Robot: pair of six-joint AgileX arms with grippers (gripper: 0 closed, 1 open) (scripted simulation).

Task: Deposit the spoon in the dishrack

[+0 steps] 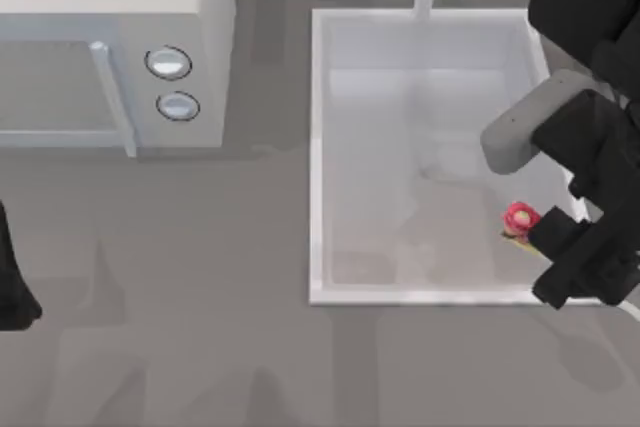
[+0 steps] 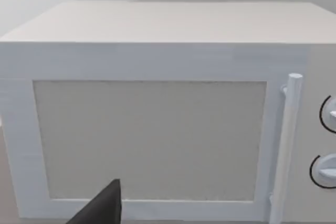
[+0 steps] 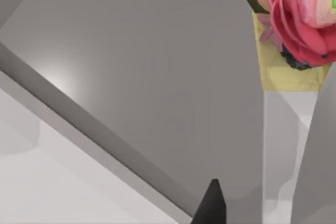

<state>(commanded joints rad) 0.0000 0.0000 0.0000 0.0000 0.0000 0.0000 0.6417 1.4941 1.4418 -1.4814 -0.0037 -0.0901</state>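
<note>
The right gripper [image 1: 545, 237] is clamped on the spoon [image 1: 519, 217], holding it above the sink's [image 1: 318, 147] right edge for carrying; the left arm is parked.

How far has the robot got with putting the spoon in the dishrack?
Done: the right gripper has closed on the spoon. In hand: it holds the spoon over the right side of the white basin, the pink head poking out. Left: lowering and releasing it. The left arm sits parked at the table's left edge, facing the microwave.
</note>
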